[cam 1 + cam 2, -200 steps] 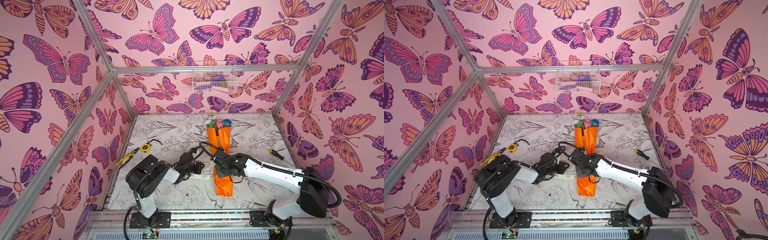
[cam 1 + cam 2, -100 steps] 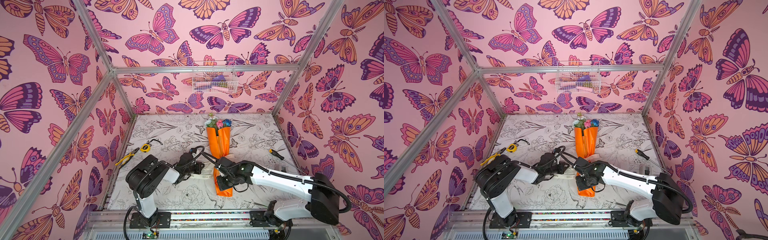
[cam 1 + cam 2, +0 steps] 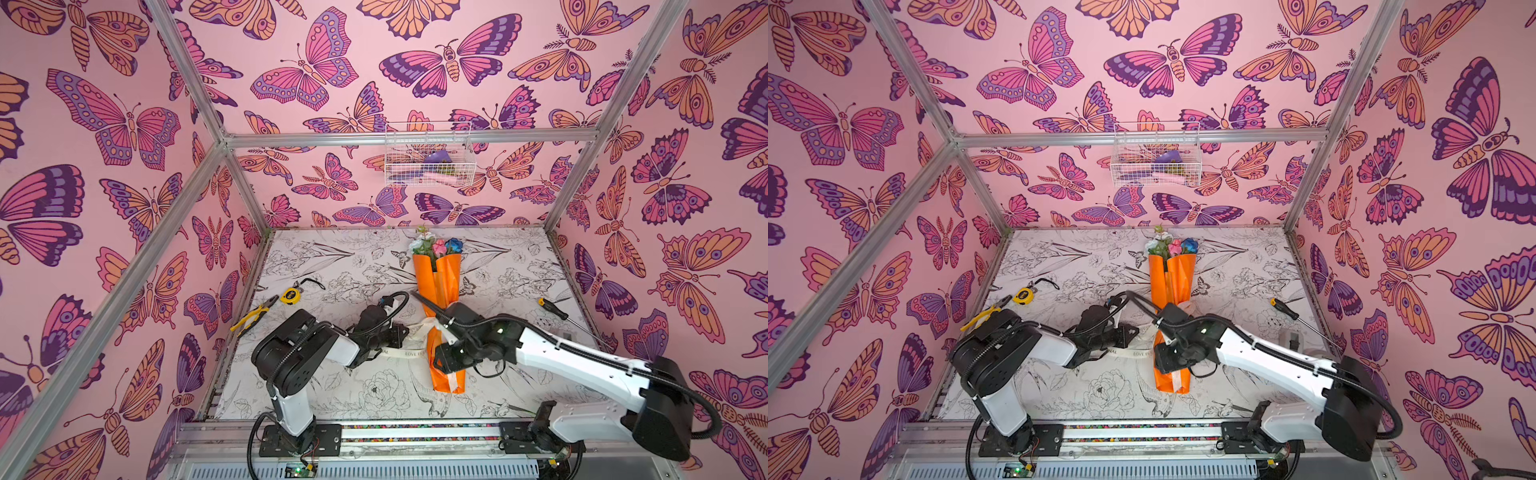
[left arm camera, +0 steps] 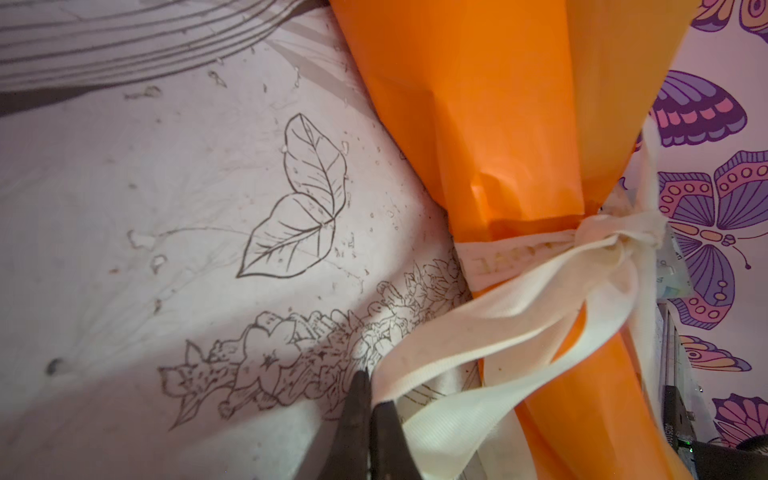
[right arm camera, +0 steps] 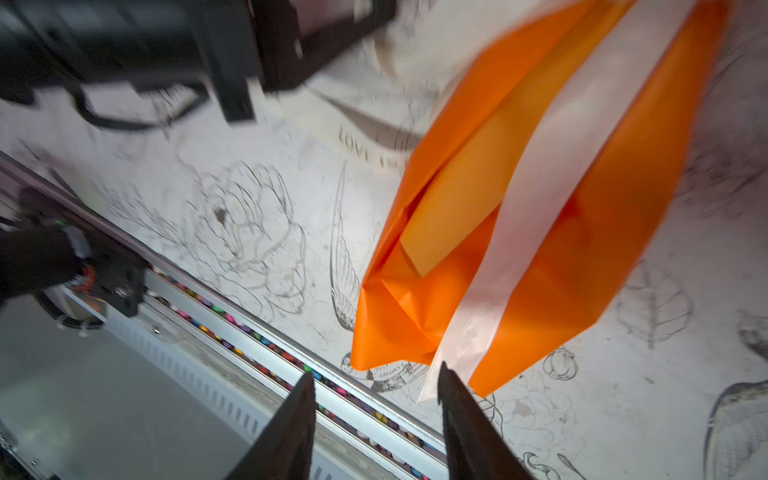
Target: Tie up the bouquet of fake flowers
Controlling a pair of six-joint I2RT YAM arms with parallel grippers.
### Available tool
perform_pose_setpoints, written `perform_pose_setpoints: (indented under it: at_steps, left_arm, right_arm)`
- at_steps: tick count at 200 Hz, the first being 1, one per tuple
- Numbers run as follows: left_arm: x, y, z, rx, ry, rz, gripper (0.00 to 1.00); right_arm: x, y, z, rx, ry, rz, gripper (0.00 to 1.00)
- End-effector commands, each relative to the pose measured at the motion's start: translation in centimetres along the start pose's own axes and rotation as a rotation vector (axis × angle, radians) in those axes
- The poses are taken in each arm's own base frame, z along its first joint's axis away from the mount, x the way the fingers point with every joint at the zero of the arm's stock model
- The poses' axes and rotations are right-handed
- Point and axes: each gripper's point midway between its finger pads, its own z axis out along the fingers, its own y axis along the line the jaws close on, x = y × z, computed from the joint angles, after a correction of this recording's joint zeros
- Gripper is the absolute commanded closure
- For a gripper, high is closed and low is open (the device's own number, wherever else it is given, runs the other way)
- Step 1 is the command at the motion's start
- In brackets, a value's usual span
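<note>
The bouquet of fake flowers (image 3: 438,282) (image 3: 1173,278) lies on the table in orange wrapping, its blooms toward the back wall. A cream ribbon (image 4: 519,316) is knotted round its narrow middle. One strand runs left to my left gripper (image 4: 372,395) (image 3: 399,334), which is shut on it beside the wrap. Another ribbon tail (image 5: 540,199) lies loose along the wrap's lower end (image 5: 582,228). My right gripper (image 5: 374,374) (image 3: 444,363) hovers over that lower end, open, with nothing between its fingers.
Yellow pliers (image 3: 253,318) and a tape measure (image 3: 290,296) lie at the left of the table. A screwdriver (image 3: 552,309) lies at the right. A wire basket (image 3: 428,160) hangs on the back wall. The metal front rail (image 3: 415,430) runs just below the bouquet's end.
My right gripper has slid from the bouquet's middle toward the front edge and opened, and the ribbon tail now lies loose. The left gripper has stayed put, still shut.
</note>
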Motion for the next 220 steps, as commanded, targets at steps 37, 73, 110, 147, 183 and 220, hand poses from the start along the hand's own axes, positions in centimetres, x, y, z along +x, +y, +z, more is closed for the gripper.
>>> perform_pose_setpoints:
  at_steps: [37, 73, 110, 147, 183, 220]
  left_arm:
    - [-0.1, -0.3, -0.4, -0.005, 0.008, 0.031, 1.0]
    - [-0.1, -0.3, -0.4, -0.007, 0.006, 0.03, 1.0]
    - [0.0, -0.3, -0.4, -0.009, 0.008, 0.032, 1.0]
    - [0.0, -0.4, -0.5, -0.006, 0.007, 0.038, 1.0]
    - [0.0, -0.4, -0.4, -0.006, 0.008, 0.04, 1.0]
    - [0.0, -0.4, -0.3, -0.005, 0.011, 0.039, 1.0]
  right_arm:
    - [-8.2, -8.3, -6.4, 0.158, -0.349, 0.219, 0.44]
    - [-10.9, -10.3, -5.3, 0.077, -0.388, 0.313, 0.47]
    - [-12.0, -10.4, -0.9, 0.005, -0.387, 0.352, 0.5]
    - [-12.6, -11.2, 1.6, -0.02, -0.421, 0.42, 0.5]
    - [-12.8, -11.6, 2.6, -0.027, -0.442, 0.446, 0.5]
    - [-12.9, -12.0, 4.1, -0.035, -0.428, 0.482, 0.49]
